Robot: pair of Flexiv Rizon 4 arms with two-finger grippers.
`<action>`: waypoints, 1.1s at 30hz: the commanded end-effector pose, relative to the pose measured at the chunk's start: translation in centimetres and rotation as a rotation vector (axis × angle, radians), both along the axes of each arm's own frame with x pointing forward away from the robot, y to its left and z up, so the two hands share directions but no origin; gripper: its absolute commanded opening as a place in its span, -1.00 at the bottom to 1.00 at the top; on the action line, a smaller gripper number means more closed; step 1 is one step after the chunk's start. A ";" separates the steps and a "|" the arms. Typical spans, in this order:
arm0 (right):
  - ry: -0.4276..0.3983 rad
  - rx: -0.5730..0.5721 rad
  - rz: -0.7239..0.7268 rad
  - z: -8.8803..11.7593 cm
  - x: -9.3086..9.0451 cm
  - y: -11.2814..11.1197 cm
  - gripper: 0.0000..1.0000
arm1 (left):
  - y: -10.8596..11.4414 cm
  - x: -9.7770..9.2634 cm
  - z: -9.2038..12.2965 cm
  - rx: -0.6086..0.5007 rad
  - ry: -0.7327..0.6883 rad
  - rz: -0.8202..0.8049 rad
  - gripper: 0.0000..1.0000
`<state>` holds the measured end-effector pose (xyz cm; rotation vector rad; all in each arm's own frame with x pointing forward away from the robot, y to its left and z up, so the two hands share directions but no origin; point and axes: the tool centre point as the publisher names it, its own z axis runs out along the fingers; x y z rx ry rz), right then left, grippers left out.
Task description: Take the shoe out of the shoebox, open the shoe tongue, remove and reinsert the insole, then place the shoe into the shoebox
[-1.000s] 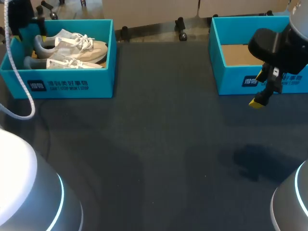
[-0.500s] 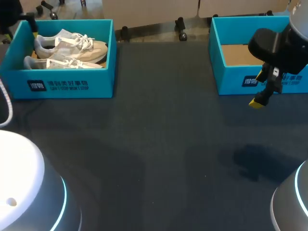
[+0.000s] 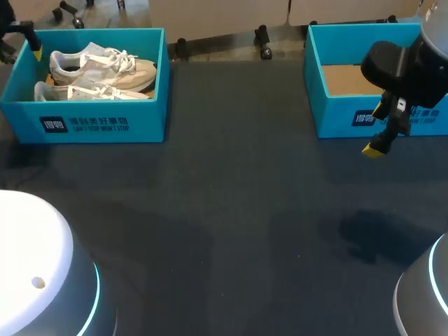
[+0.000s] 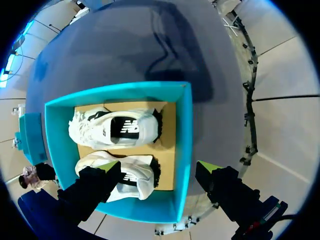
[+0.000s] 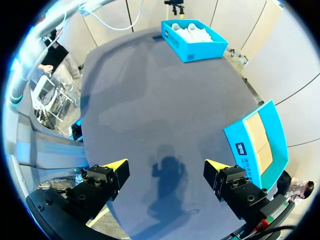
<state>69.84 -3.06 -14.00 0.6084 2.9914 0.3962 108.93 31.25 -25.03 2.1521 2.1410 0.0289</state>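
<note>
A teal shoebox [image 3: 91,124] stands at the table's back left with two pale sneakers side by side in it, one [image 3: 105,64] behind the other [image 3: 91,91]. My left gripper [image 3: 28,42] hangs above the box's left end. In the left wrist view it [image 4: 159,171] is open: one finger is over the nearer sneaker [image 4: 135,175], the other outside the box wall [image 4: 184,150], and the second sneaker [image 4: 120,127] lies beyond. My right gripper [image 3: 378,129] hovers open and empty in front of the right box, above bare table [image 5: 166,167].
A second teal box [image 3: 336,119], also seen as the box [image 5: 260,135] in the right wrist view, stands at the back right with only a cardboard floor [image 3: 346,80] showing. The dark table top [image 3: 238,210] stretches between the boxes. The shoebox [image 5: 192,42] sits far to the left of the right gripper.
My left arm has drawn back toward the view's left corner, and its white cable has left the picture. The shoes, the boxes and the right arm have not moved.
</note>
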 end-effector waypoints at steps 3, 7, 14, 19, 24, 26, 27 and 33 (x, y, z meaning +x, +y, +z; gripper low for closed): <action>0.004 -0.003 -0.001 0.0 0.2 0.2 1.00 | 0.0 -1.1 0.3 0.002 -0.036 0.002 1.00; 0.004 -0.003 -0.001 0.0 0.2 0.2 1.00 | 0.0 -1.1 0.3 0.002 -0.036 0.002 1.00; 0.004 -0.003 -0.001 0.0 0.2 0.2 1.00 | 0.0 -1.1 0.3 0.002 -0.036 0.002 1.00; 0.004 -0.003 -0.001 0.0 0.2 0.2 1.00 | -0.4 -2.8 -0.4 0.026 -0.016 -0.050 1.00; 0.004 -0.003 -0.001 0.0 0.2 0.2 1.00 | -1.0 -4.3 -1.6 0.019 -0.009 -0.086 1.00; 0.004 -0.003 -0.001 0.0 0.2 0.2 1.00 | -1.3 -4.8 -2.1 0.019 -0.005 -0.090 1.00; 0.004 -0.003 -0.001 0.0 0.2 0.2 1.00 | -1.4 -5.1 -2.4 0.031 -0.011 -0.096 1.00; 0.004 -0.003 -0.001 0.0 0.2 0.2 1.00 | -1.8 -5.4 -3.9 0.041 0.016 -0.111 1.00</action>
